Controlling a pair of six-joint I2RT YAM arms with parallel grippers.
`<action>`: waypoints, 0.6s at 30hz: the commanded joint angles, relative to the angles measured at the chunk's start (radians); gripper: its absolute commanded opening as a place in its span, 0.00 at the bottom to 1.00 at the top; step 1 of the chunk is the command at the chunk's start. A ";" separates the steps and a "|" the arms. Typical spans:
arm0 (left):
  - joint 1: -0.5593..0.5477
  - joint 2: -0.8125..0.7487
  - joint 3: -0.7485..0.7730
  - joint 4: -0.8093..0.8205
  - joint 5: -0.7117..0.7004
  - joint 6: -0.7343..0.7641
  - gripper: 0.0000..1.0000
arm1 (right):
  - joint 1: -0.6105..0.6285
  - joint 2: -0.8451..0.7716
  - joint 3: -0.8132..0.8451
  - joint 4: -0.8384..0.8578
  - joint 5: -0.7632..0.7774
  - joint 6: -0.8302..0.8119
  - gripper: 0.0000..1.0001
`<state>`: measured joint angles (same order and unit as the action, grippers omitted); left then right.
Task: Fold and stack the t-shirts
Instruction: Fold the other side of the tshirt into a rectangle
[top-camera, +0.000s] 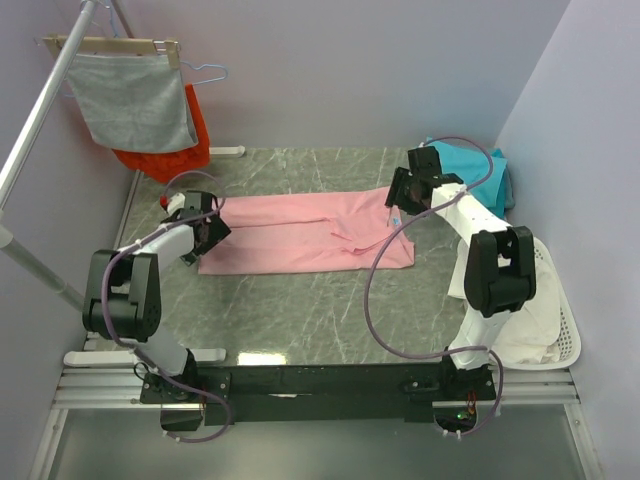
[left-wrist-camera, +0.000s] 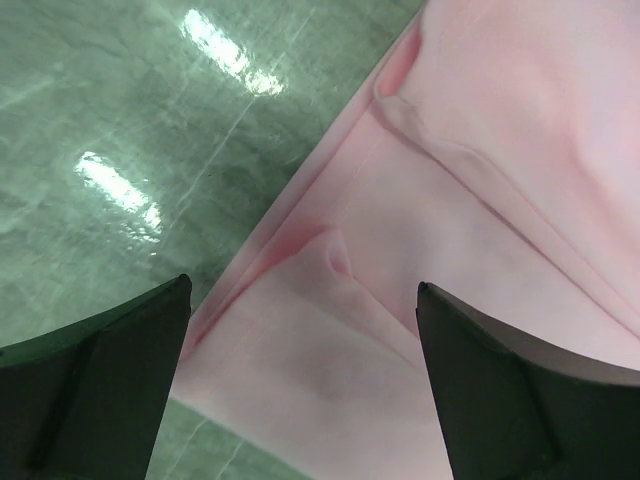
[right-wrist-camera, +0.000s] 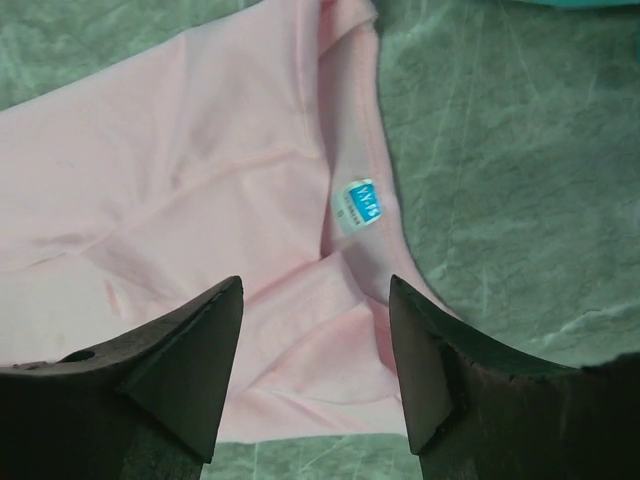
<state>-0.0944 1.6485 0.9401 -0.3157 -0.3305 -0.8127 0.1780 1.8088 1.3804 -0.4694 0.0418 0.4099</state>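
A light pink t-shirt (top-camera: 300, 232) lies folded lengthwise into a long strip across the grey-green marble table (top-camera: 300, 310). My left gripper (top-camera: 213, 232) is open just above its left end; its folded layers fill the left wrist view (left-wrist-camera: 420, 230). My right gripper (top-camera: 405, 195) is open over its right end, by the collar and the small blue label (right-wrist-camera: 357, 204). The pink cloth (right-wrist-camera: 180, 190) lies between and beyond the right fingers. Teal t-shirts (top-camera: 478, 175) lie piled at the back right, behind the right arm.
A grey cloth (top-camera: 130, 98) on a wooden hanger and an orange-red garment (top-camera: 170, 150) hang from a rack at the back left. A white basket (top-camera: 545, 320) with white cloth stands at the right edge. Walls close in on the back and right.
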 joint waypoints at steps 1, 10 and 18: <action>0.002 -0.108 -0.009 0.030 0.001 0.036 0.99 | 0.008 -0.077 0.017 -0.023 -0.118 0.007 0.67; -0.013 -0.136 -0.023 0.067 0.125 0.069 0.99 | 0.090 -0.152 -0.211 0.060 -0.302 0.116 0.65; -0.022 -0.104 -0.021 0.067 0.156 0.087 0.99 | 0.141 -0.108 -0.256 0.115 -0.323 0.175 0.64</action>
<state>-0.1120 1.5314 0.9199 -0.2729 -0.2066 -0.7528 0.3000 1.6985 1.1252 -0.4282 -0.2531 0.5426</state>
